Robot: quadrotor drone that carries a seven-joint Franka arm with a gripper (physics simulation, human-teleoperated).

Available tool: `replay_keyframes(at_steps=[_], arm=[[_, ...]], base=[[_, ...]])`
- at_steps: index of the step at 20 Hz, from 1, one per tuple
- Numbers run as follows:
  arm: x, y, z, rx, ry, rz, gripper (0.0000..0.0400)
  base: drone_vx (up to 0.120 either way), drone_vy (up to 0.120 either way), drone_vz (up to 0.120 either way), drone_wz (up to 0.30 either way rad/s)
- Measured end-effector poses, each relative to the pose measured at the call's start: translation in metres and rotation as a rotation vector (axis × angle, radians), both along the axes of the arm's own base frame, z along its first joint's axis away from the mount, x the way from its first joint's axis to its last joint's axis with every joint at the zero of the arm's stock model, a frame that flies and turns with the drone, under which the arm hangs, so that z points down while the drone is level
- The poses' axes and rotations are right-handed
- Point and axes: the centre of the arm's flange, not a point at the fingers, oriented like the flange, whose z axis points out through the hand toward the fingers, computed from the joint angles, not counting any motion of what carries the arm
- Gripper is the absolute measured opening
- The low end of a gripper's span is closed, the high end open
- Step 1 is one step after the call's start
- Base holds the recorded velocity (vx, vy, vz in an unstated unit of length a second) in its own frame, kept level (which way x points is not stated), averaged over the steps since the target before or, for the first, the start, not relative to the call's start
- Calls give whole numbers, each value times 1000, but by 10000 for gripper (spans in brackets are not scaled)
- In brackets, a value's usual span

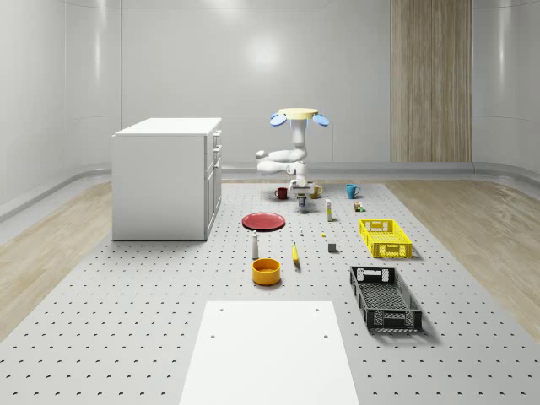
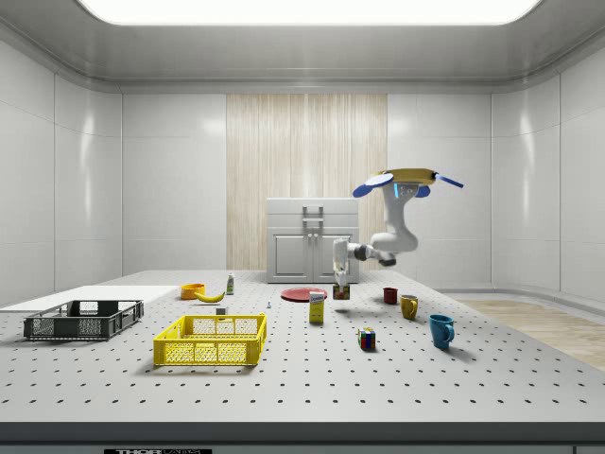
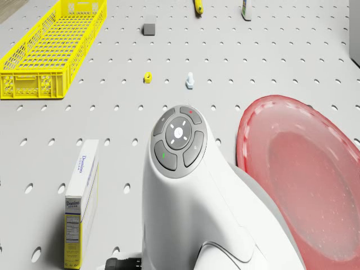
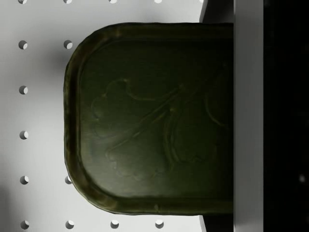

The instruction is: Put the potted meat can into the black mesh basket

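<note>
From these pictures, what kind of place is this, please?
Probably a simulated robot test room, not a home. A grey perforated tabletop holds scattered household items, such as a yellow crate and a red plate. A white cabinet stands alone between bare panelled walls.

Lighting: bright, even, from the ceiling panel (image 2: 307, 9) above me. Soft glare on the back wall (image 1: 261, 59). Faint shadows beneath my basket (image 1: 385, 297); the can (image 4: 149, 116) lid dim, shaded.

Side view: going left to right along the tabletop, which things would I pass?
Black mesh basket → yellow mesh crate → sugar box → multicoloured cube → yellow mug → blue mug.
</note>
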Motion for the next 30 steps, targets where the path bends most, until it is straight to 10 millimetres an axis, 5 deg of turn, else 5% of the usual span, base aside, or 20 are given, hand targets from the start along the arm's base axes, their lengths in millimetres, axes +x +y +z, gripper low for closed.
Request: replay_keyframes(at_steps=[19, 30], arm=[[0, 0, -7, 0, 0, 3, 281], [0, 0, -7, 0, 0, 4, 281]], base=[[120, 0, 84, 0], [120, 51, 4, 0]])
